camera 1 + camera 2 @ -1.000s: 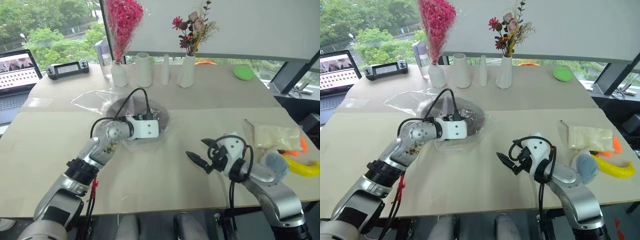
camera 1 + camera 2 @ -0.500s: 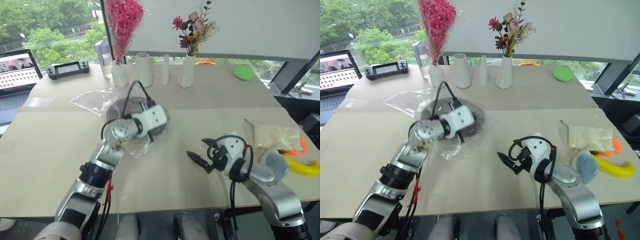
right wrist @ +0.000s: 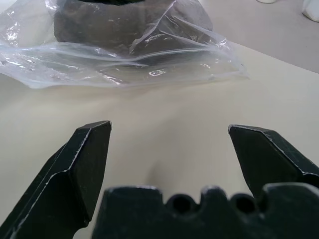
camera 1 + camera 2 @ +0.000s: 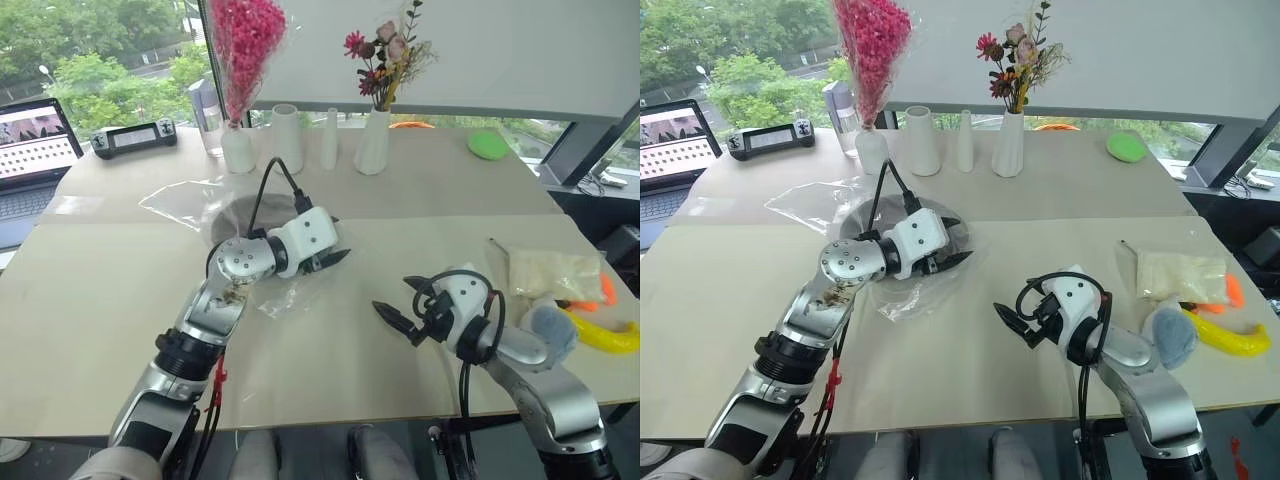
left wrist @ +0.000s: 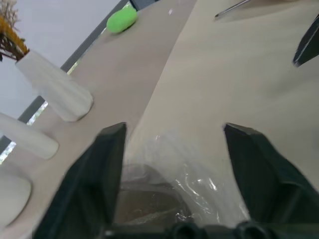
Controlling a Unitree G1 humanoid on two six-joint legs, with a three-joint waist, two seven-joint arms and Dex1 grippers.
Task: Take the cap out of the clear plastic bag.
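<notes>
On the pale table [image 4: 420, 215], toward the robot's left of centre, the clear plastic bag [image 3: 124, 55] lies flat with the cap [image 3: 114, 22] inside it. The bag's long axis runs across the table from a flat, empty end at far left [image 4: 180, 200] toward a crumpled end near the middle [image 4: 290, 298]. The cap, a dark rounded oval, sits low and flat in the part of the bag nearer the centre; which way it faces cannot be told.

The left gripper [image 4: 330, 256] hangs just above the bag with its two black fingers [image 5: 259, 174] spread wide, pointing toward the robot's right, and nothing is between them. The left wrist view shows crinkled plastic and a dark patch of the cap under the fingers. The right gripper [image 4: 392, 322] hovers over bare table near the front edge, well apart from the bag, jaws spread and empty, pointing left toward the bag.

Half a second ago the left gripper was lower, down on the bag over the cap; it has since lifted and swung rightward with its fingers opened. The bag's near corner is more bunched than a second ago. The right gripper has not moved.
</notes>
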